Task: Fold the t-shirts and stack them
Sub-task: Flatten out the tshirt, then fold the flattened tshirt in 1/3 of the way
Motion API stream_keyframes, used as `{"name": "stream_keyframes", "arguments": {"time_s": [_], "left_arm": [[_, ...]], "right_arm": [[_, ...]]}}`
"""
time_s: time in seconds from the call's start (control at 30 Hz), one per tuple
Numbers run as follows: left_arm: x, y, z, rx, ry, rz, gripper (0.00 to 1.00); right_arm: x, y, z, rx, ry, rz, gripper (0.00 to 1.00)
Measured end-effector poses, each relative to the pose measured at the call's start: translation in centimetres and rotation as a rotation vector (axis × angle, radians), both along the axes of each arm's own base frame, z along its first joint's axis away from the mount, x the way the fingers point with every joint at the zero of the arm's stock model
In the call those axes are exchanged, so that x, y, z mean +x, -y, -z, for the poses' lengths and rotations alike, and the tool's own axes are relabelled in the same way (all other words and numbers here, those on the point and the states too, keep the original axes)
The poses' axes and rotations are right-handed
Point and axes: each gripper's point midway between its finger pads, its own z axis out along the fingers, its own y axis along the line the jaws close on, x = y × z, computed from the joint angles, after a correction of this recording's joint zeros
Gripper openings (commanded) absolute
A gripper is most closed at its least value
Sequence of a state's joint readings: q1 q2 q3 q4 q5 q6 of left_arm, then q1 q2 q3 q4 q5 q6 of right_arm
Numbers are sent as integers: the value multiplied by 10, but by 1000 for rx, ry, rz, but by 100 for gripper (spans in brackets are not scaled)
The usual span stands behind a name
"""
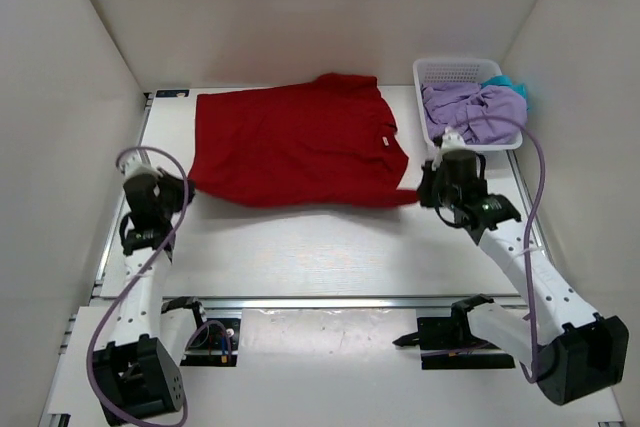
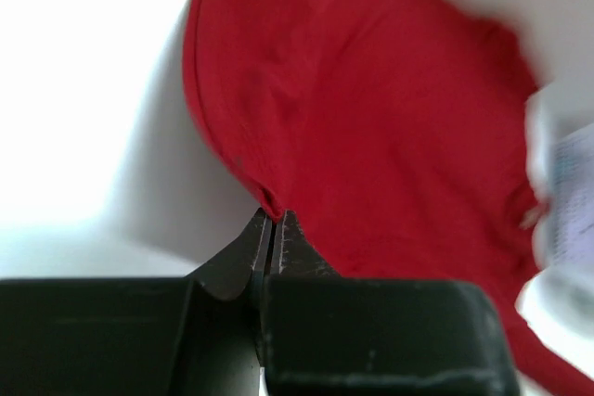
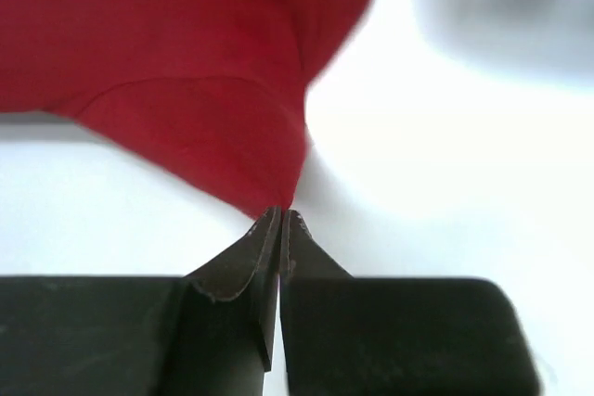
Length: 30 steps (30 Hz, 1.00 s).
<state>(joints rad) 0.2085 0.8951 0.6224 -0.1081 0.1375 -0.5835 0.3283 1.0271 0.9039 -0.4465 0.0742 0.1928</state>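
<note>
Above the table, my left fingers and right fingers each pinch a near corner of the red t-shirt.

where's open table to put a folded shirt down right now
The widest bare patch is the near strip of table, between the red shirt's near edge and the front rail, with the left gripper and right gripper at its ends. Crowded: the far half under that shirt, which both grippers pinch, and the far-right corner with the basket.

No legible text or labels
</note>
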Motion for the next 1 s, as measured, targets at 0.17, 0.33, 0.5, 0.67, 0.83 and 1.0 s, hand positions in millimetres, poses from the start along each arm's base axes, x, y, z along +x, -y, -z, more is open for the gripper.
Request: {"name": "stream_keyframes", "arguments": {"time_s": [0.17,0.33,0.5,0.67,0.83,1.0], "left_arm": [[-51,13,107,-85,-217,7,0],[-71,16,132,-126,-285,8,0],[-72,19,117,-93,-229,34,0],[-66,17,121,-137,-248,18,0],[-45,20,109,-173,-235,9,0],[-27,11,110,-220,-244,-32,0]], "right_arm": [[-65,13,80,86,-263,36,1],[-107,1,89,215,-342,5,0],[-124,-11,85,281,-363,-12,0],[-103,0,92,283,-397,52,0],[-54,8,92,265,-408,114,0],[8,1,68,273,-332,108,0]]}}
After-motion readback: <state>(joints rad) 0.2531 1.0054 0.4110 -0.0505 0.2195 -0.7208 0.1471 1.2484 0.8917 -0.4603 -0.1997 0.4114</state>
